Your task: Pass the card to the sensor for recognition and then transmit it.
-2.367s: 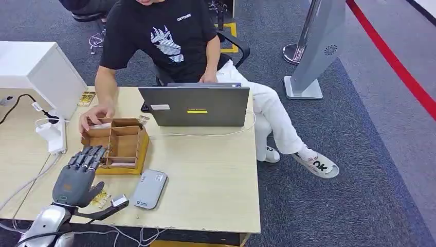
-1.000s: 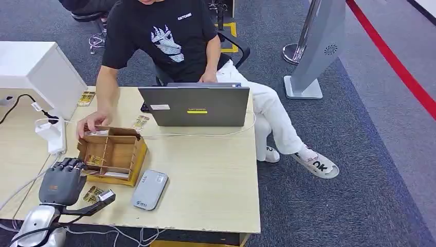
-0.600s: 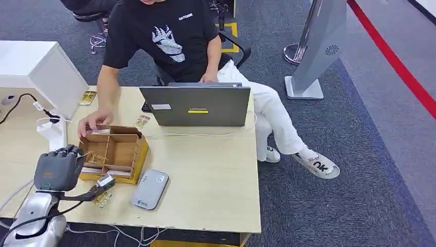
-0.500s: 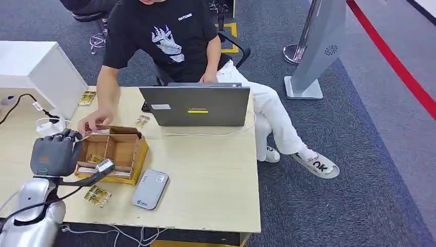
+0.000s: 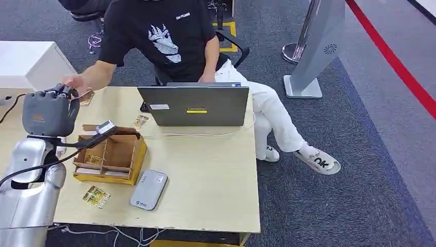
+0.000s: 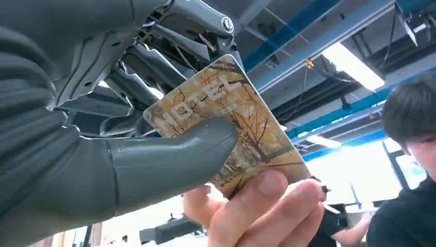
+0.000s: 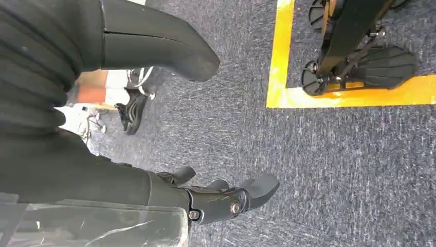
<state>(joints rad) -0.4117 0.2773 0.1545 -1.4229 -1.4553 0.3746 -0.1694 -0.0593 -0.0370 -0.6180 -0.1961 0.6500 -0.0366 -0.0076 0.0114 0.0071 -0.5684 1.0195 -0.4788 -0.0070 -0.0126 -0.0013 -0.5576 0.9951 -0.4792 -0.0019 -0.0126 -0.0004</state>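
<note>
Left hand (image 6: 103, 128) is raised over the table (image 5: 205, 170) pinching the card (image 6: 231, 128) so the person's hand (image 6: 257, 216) can grab its free end.

head view: high, looking down on the pale wooden table (image 5: 205, 175)
left wrist view: close, facing up from that table
right wrist view: down at grey carpet (image 7: 334, 154)

Desk (image 5: 216, 175): laptop (image 5: 194, 106), box (image 5: 109, 156), reader (image 5: 148, 189).
</note>
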